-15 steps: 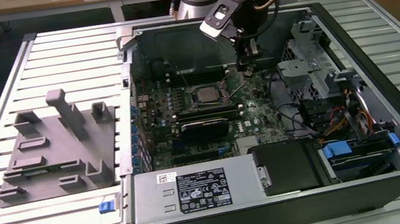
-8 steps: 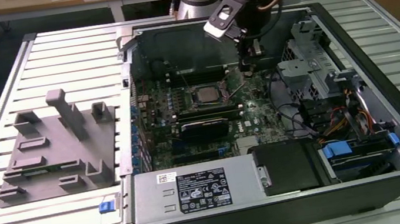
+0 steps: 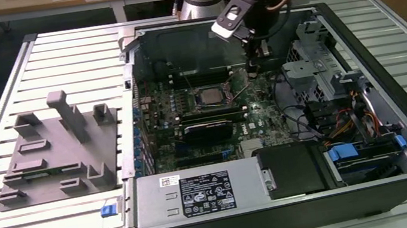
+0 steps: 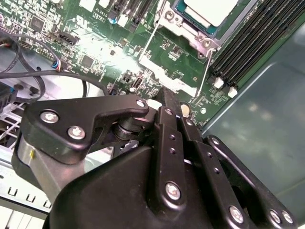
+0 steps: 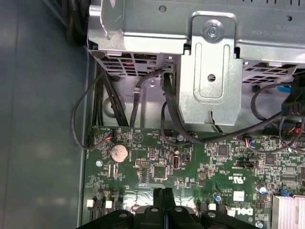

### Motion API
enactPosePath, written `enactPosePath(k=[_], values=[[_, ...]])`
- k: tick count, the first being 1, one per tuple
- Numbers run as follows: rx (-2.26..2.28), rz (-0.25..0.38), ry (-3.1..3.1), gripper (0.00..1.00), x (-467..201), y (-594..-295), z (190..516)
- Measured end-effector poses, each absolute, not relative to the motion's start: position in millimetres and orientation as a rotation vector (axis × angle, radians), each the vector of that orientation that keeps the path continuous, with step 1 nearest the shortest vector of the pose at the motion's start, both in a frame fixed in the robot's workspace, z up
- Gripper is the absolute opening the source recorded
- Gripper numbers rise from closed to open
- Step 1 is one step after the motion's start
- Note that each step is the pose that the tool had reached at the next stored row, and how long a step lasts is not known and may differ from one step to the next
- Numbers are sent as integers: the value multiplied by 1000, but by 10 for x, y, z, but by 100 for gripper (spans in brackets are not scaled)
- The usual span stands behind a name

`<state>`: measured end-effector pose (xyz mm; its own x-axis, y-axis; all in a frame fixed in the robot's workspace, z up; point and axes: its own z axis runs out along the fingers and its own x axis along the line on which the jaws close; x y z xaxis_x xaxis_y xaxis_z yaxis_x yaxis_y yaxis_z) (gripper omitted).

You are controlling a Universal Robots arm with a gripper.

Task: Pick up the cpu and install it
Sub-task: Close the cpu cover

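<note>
Closed gripper [image 3: 252, 72] over the motherboard [image 3: 185, 101] of an open computer case [image 3: 394, 91]; cpu [image 3: 211, 94] lying in its socket.

Fingertips [image 5: 159, 198] pressed together in the first wrist view with nothing clamped between them, poised above the green board just beside the socket frame [image 4: 167, 16], on the exterior view's right of it; cannot tell whether touching the board. In the second wrist view, cpu [image 4: 209, 9] flat inside that frame, pale metal top upward, thin wire levers [image 4: 148, 43] running alongside. Probably light, stiff and thin, with a smooth top offering little friction. Underside contacts and the socket beneath likely fragile, so best taken by two opposite edges of the rim, held level, never pried or dragged.
</note>
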<state>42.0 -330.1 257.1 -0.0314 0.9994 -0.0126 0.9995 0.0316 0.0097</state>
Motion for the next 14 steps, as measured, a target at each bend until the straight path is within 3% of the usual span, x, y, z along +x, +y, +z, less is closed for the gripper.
enactPosePath(k=[14], values=[[2178, -9, 2248, 11, 462, -3288, 2435]])
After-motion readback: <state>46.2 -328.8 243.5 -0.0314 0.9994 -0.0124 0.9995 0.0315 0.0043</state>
